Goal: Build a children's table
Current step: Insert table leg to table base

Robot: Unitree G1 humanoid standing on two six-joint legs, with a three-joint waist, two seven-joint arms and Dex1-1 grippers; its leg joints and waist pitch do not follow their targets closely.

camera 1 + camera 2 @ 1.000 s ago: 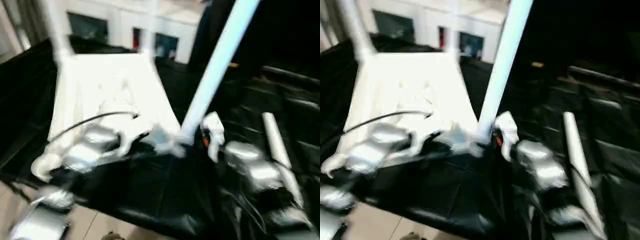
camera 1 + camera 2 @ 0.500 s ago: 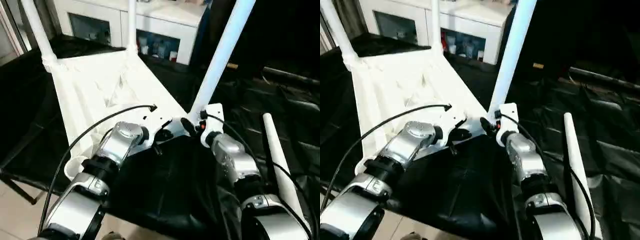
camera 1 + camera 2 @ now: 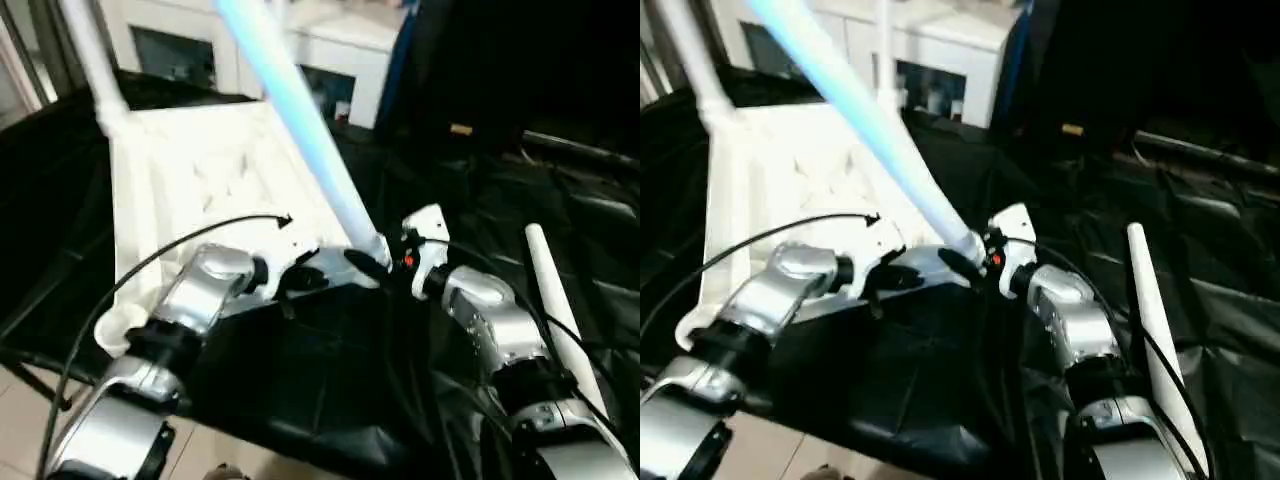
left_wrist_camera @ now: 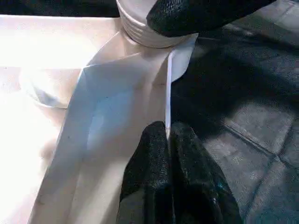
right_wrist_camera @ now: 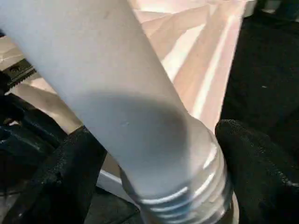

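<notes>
The upturned tabletop is plain white, its underside crossed by raised white ribs. The leg slanting over it looks pale blue-white, probably just white plastic under the light, with ridged threads at its base. A second white leg lies right of the tabletop on glossy black sheeting. Both forearms are silver; the left pincer and right pincer have matte black fingers. Behind the tabletop stands a white cabinet with dark glass doors.

No text, label, brand, number or sign can be read anywhere here.
</notes>
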